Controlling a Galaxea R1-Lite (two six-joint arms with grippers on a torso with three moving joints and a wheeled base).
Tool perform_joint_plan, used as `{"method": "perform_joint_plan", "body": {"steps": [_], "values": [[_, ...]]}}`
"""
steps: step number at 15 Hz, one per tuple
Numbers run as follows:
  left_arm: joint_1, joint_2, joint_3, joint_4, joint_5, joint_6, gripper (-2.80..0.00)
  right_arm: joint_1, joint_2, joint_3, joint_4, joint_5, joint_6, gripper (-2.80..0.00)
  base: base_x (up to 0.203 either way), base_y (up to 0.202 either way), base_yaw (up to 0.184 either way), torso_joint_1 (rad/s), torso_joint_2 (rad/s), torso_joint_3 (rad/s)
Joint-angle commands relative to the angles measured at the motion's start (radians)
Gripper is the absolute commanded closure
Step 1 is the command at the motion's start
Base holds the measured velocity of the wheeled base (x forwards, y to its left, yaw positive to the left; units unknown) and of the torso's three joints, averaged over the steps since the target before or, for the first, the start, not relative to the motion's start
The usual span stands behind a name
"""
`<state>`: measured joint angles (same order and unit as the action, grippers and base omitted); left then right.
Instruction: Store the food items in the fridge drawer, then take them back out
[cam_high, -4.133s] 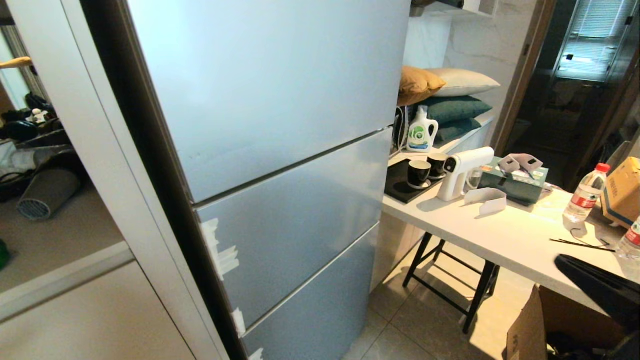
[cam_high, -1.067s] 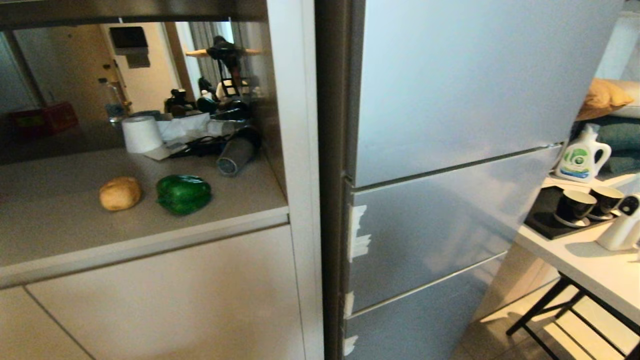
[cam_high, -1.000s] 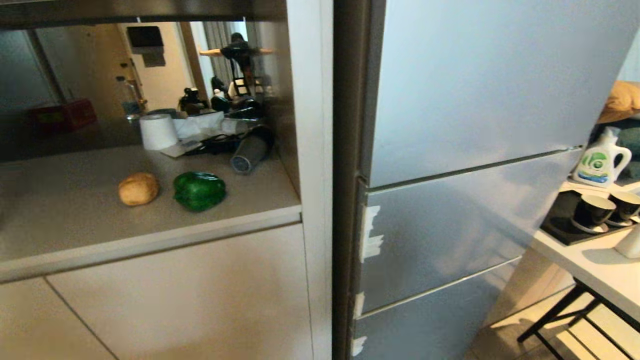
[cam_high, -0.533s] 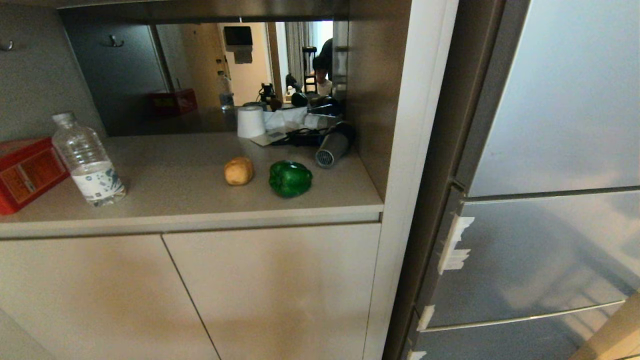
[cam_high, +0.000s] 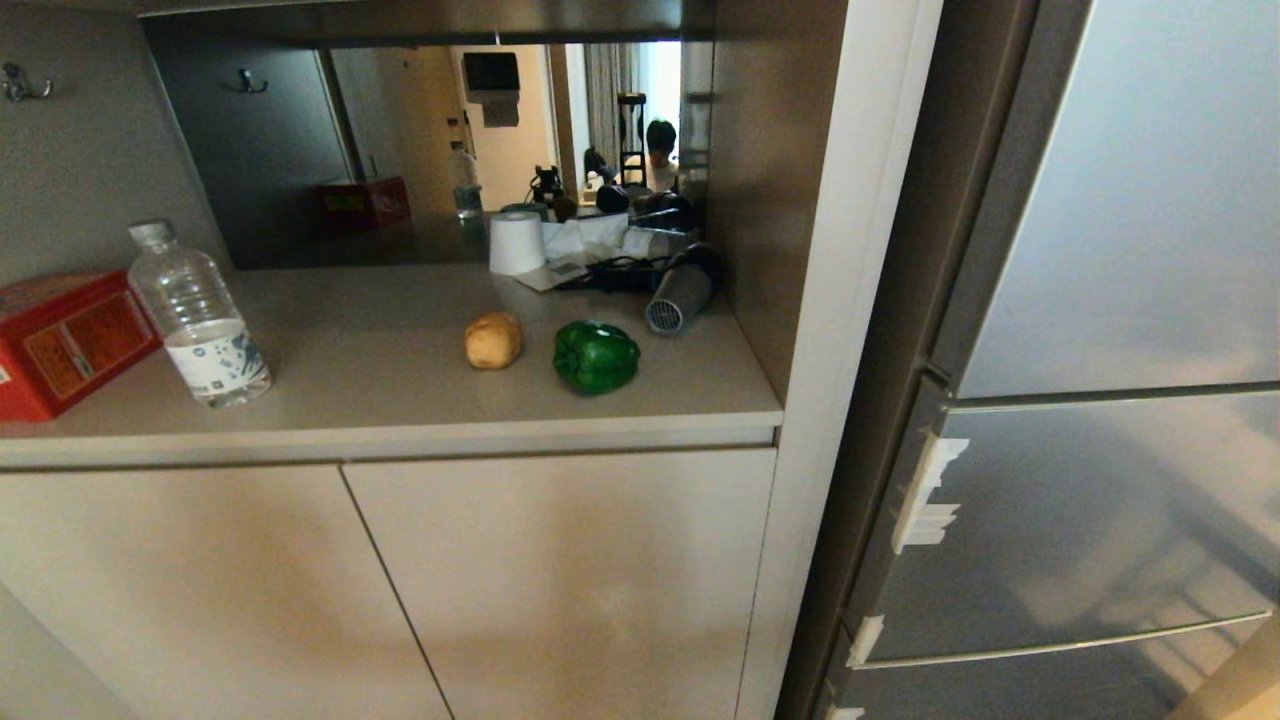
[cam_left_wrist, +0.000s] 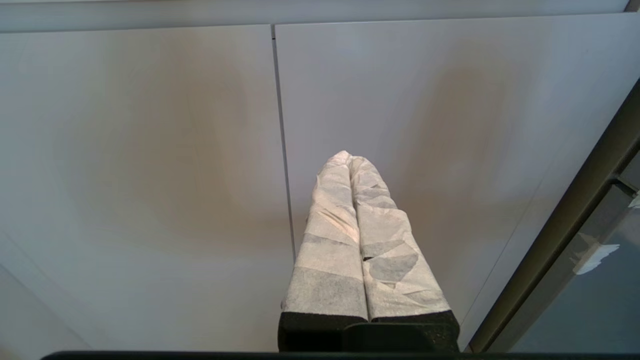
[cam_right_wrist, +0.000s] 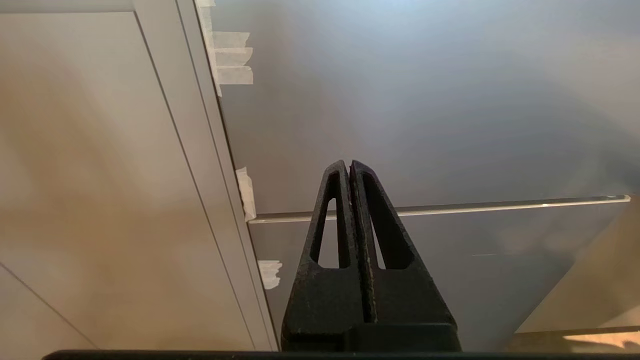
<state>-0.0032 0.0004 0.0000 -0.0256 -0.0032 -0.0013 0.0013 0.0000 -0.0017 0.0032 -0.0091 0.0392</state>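
**Pepper and potato wait on the bench**

Your pepper (cam_high: 596, 356) sits beside the potato (cam_high: 493, 340) on the bench (cam_high: 380, 395), left of the fridge (cam_high: 1120, 300), all its fronts apparently closed. Left claw (cam_left_wrist: 349, 156) and right claw (cam_right_wrist: 348, 164) are both closed, empty.

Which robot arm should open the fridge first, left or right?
Probably the right. The right gripper, shut and empty, hangs before the fridge front; the left gripper, also shut, faces the beige cabinet doors.
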Motion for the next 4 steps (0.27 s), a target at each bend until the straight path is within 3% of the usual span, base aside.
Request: {"method": "perform_joint_plan", "body": {"steps": [1, 4], "values": [[0.000, -0.002, 0.011, 0.000, 0.000, 0.000, 0.00, 0.000, 0.002, 0.000, 0.000, 0.000, -0.002, 0.00, 0.000, 0.000, 0.000, 0.000, 0.00, 0.000], [0.000, -0.002, 0.011, 0.000, 0.000, 0.000, 0.00, 0.000, 0.002, 0.000, 0.000, 0.000, -0.002, 0.00, 0.000, 0.000, 0.000, 0.000, 0.00, 0.000]]}}
